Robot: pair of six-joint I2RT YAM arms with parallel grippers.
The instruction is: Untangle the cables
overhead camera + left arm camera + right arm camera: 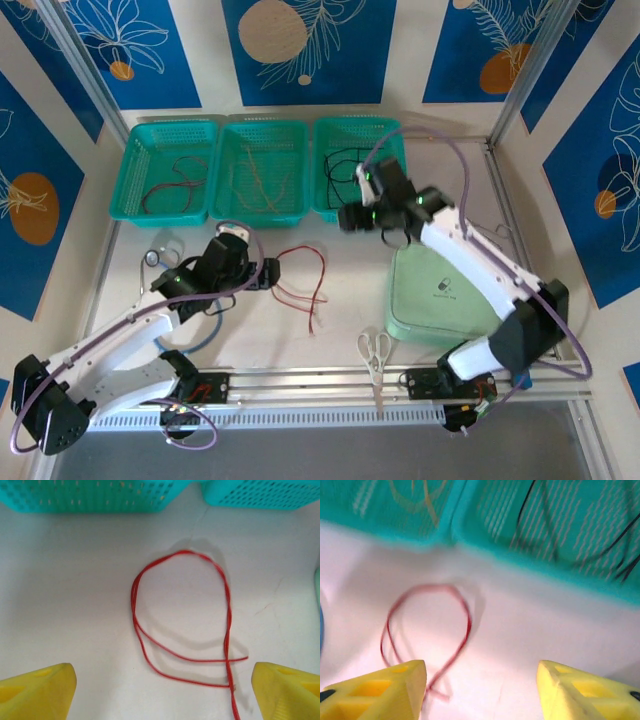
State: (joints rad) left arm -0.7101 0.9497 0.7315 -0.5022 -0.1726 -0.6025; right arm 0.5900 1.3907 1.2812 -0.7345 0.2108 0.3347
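From my remote station I see a flat white tabletop boxed in by cream walls on 3 sides. The back wall carries 3 glossy blue panels printed with white line-drawn leaves and tan or orange discs. The left wall and the right wall carry similar panels. 2 bare aluminium frame posts slant down to the tabletop's far corners. Along the near edge runs a slotted aluminium rail, with a white perforated strip just in front of it. Below that lies a band of plain grey floor. The light is even and bright, and shadows on the tabletop are soft and pale.
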